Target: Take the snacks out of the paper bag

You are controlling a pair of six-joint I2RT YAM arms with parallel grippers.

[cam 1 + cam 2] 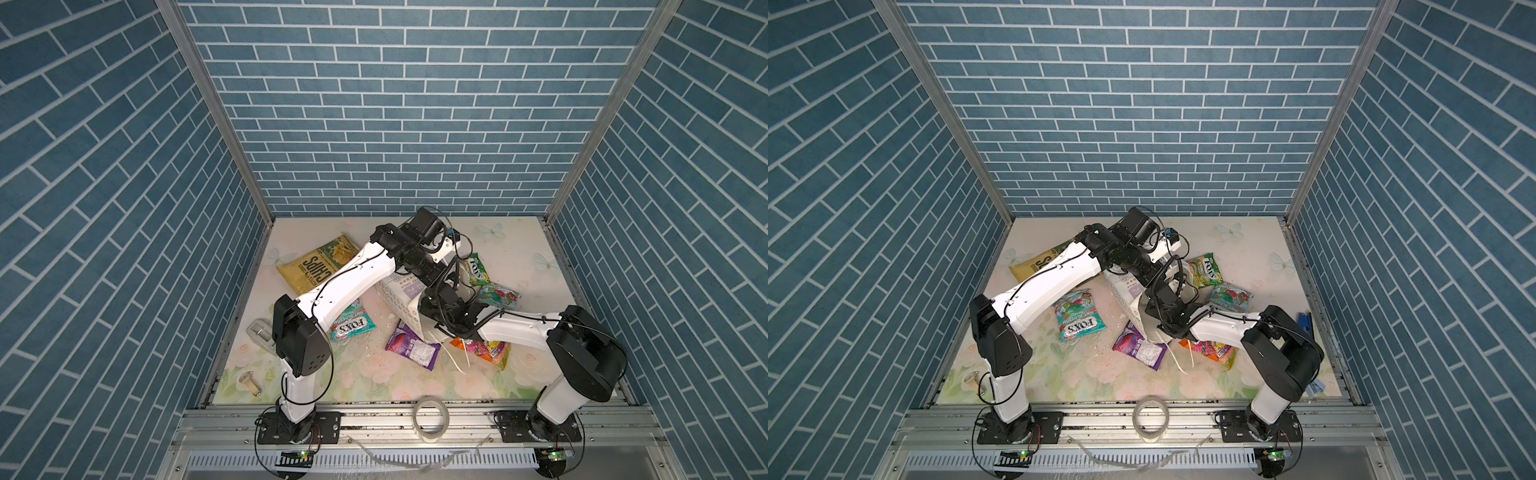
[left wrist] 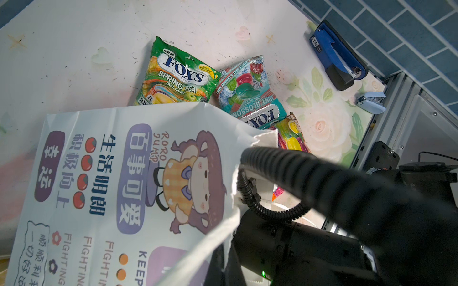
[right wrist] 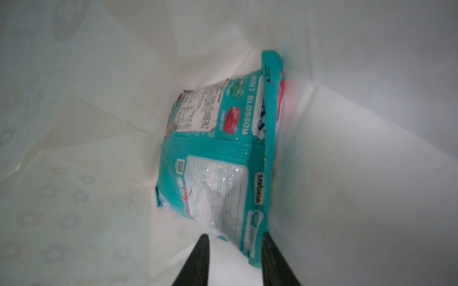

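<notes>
The white paper bag [image 1: 399, 299] [image 1: 1128, 300] [image 2: 124, 173] lies on its side mid-table. My left gripper [image 2: 226, 257] is shut on its torn rim. My right gripper [image 3: 235, 236] is deep inside the bag, hidden in both top views. Its jaws stand open around the near end of a teal FOX'S packet [image 3: 218, 161]. Outside lie the chips bag [image 1: 320, 262], a teal packet [image 1: 353, 324], a purple one [image 1: 411, 345], an orange one [image 1: 486, 349], a yellow-green one [image 2: 173, 74] and another teal one [image 2: 247, 91].
A clear tape roll [image 1: 432, 419] sits on the front rail. A dark blue stapler-like object [image 2: 337, 54] and a small pale blue stapler [image 2: 371, 101] lie by the right wall. A grey part [image 1: 259, 334] and a small cylinder [image 1: 249, 382] lie front left. Brick walls enclose three sides.
</notes>
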